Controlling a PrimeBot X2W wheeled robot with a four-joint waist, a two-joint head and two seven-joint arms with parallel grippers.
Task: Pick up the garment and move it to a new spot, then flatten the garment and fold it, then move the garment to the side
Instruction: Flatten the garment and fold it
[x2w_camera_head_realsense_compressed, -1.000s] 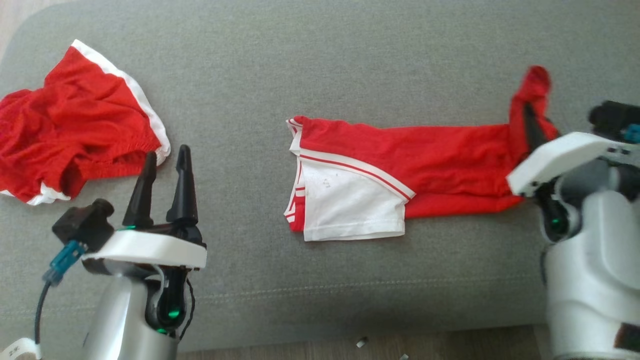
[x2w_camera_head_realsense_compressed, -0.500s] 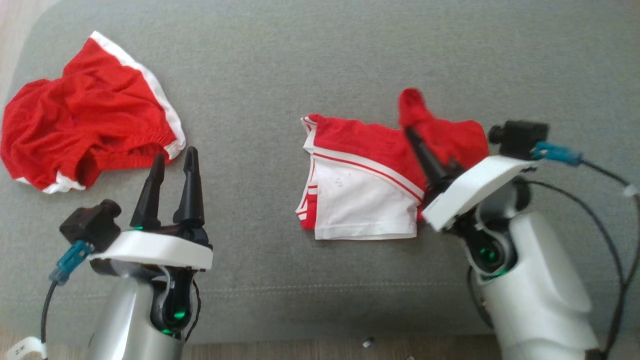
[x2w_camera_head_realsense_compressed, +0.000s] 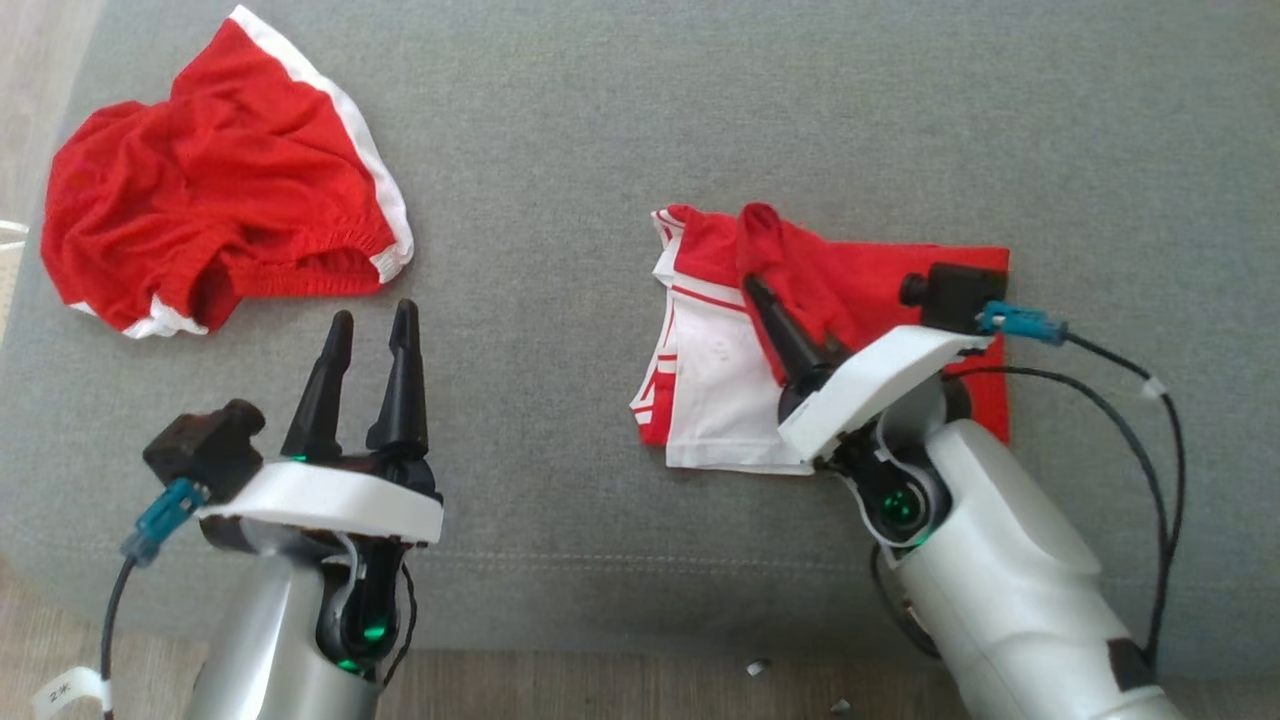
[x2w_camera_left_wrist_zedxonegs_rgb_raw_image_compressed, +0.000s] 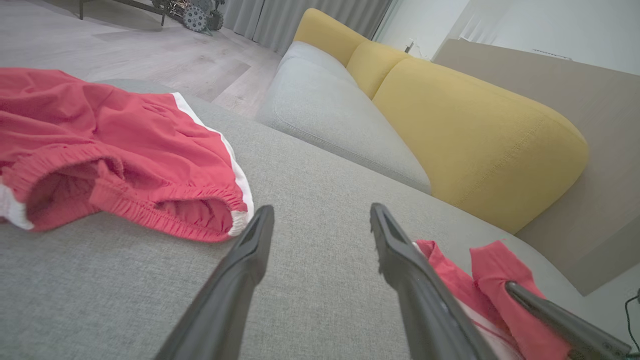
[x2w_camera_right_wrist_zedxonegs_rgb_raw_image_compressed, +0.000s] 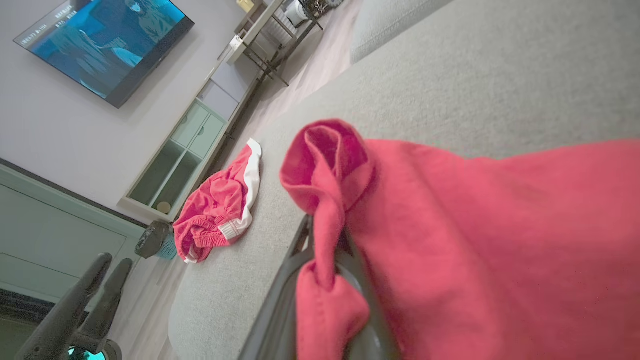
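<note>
Two hands over the grey cushion (x2w_camera_head_realsense_compressed: 600, 150): right hand (x2w_camera_head_realsense_compressed: 757, 285) clamped on a red fold of the garment (x2w_camera_head_realsense_compressed: 725, 405) lying centre-right; left hand (x2w_camera_head_realsense_compressed: 372, 312) spread wide and empty, beside crumpled red shorts (x2w_camera_head_realsense_compressed: 220, 220) far left.

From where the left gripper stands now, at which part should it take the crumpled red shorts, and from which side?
Probably the gathered elastic waistband of the crumpled red shorts, near its white-trimmed corner. That edge faces the open left gripper and gapes in a raised ridge above the grey cushion, so one finger could slip under it. Come straight from the near side, fingers low.
</note>
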